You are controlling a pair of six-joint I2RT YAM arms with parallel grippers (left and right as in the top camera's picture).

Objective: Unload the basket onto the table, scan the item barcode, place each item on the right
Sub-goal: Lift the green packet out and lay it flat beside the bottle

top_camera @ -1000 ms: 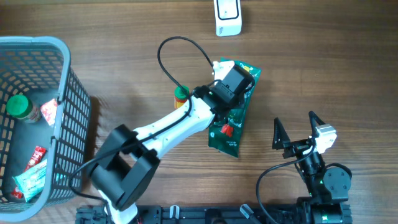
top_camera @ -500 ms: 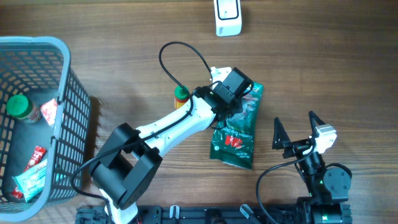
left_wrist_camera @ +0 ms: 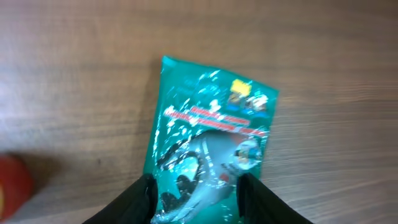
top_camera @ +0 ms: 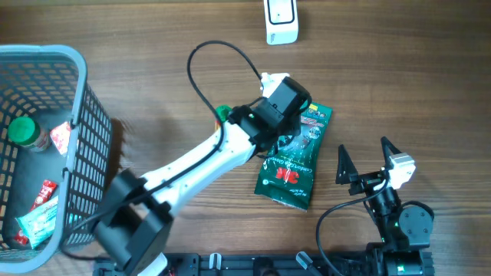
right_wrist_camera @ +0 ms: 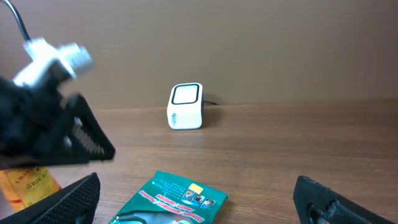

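Jaws, left: left gripper stands parted, with both fingers well above the far half of the pouch. It has no clamp on the pouch. The pads do not touch the film.
Jaws, right: right gripper is spread wide and holds nothing. It sits by the near edge, right of the pouch.
Pouch position: flat on the worktop, right of centre, with its long axis running from the near edge toward the far edge.
Barcode: not visible. The printed face is up, so the code is probably underneath.
Scanner: scanner stands at the middle of the far edge, well apart from the pouch.
Handling: judged light, soft and glossy. The film will crinkle and slip, and the contents may crush.
Grip point: pinch a sealed end or take the narrow width. A flat-lying pouch gives little edge to get under.
Count, worktop: one pouch, one scanner, one bottle beside the left arm.
Count, basket: one basket at the left edge. It holds one jar and about three packets, though that count is uncertain.
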